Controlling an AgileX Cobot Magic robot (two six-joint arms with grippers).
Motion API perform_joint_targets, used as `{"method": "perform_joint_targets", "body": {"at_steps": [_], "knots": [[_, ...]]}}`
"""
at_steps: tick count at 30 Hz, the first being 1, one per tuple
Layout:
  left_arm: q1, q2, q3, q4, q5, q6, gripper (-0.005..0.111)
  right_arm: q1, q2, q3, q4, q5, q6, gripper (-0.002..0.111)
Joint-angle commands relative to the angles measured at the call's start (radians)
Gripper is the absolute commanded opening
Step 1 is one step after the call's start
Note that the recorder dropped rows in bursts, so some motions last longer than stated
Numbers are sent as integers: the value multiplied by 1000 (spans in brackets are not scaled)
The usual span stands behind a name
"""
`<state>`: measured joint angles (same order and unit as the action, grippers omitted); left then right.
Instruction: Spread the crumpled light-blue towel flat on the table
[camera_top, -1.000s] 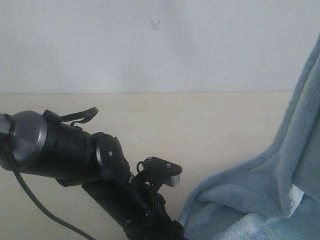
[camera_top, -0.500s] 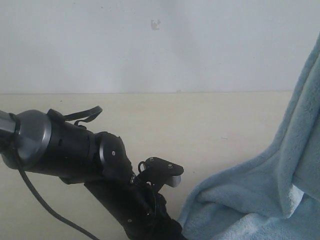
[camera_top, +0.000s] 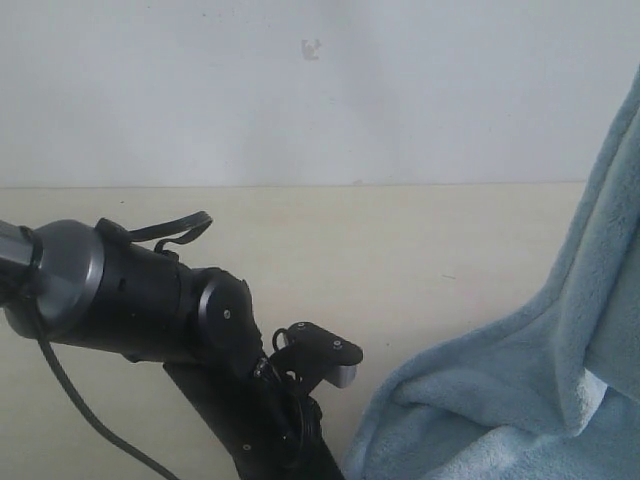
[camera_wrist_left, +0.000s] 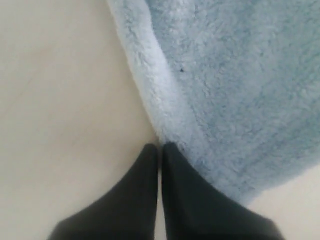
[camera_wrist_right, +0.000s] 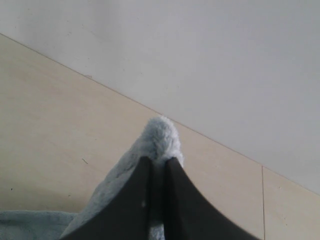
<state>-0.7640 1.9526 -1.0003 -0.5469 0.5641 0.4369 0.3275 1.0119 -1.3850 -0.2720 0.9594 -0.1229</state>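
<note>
- Towel (camera_top: 500, 400), pale blue and fluffy, is partly lifted. In the exterior view one part rises steeply along the right edge, and the rest lies in soft folds on the tabletop (camera_top: 400, 250).
- Right jaws are clamped on the towel. In the right wrist view the two dark fingers stand close together with a strip of cloth between them.
- A rounded tuft of towel (camera_wrist_right: 161, 132) sticks out just past the right jaws' tips. More cloth hangs from one side of them down to the tabletop (camera_wrist_right: 45, 125), which lies well below.
- Beyond that tuft, the tabletop meets a pale wall (camera_wrist_right: 225, 60).
- Left jaws are closed. In the left wrist view their two dark fingers lie side by side with only a thin pale slit between them.
- The towel's thick edge runs straight down to the left jaws' tips and touches them there. Whether any cloth is pinched in the slit cannot be told.
- Past those tips and off to one side spreads the main body of the towel (camera_wrist_left: 225, 90), lying flat, and one finger lies over part of it.
- On the other side of the left jaws is bare tabletop (camera_wrist_left: 60, 100).
- The black left arm (camera_top: 130, 290) reaches down low in the exterior view, just beside the nearest fold of the towel. Its jaws are cut off by the bottom edge of that view.
</note>
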Motion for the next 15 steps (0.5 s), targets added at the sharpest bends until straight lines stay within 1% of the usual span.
{"method": "perform_joint_targets", "body": {"at_steps": [1,5,9,10,12,15], "knots": [[11,-2,-2,106,28,-27,4,1,-2,0,0,-11,4,0],[39,-52,-2,232,50,-112,4,1,-2,0,0,-11,4,0],[62,-117,-2,407,58,-259,4,1,-2,0,0,-9,4,0],[62,-130,-2,430,63,-286,4,1,-2,0,0,-8,4,0],[62,-155,-2,435,72,-305,4,1,-2,0,0,-8,4,0],[52,-171,-2,356,76,-277,4,1,-2,0,0,-8,4,0]]}}
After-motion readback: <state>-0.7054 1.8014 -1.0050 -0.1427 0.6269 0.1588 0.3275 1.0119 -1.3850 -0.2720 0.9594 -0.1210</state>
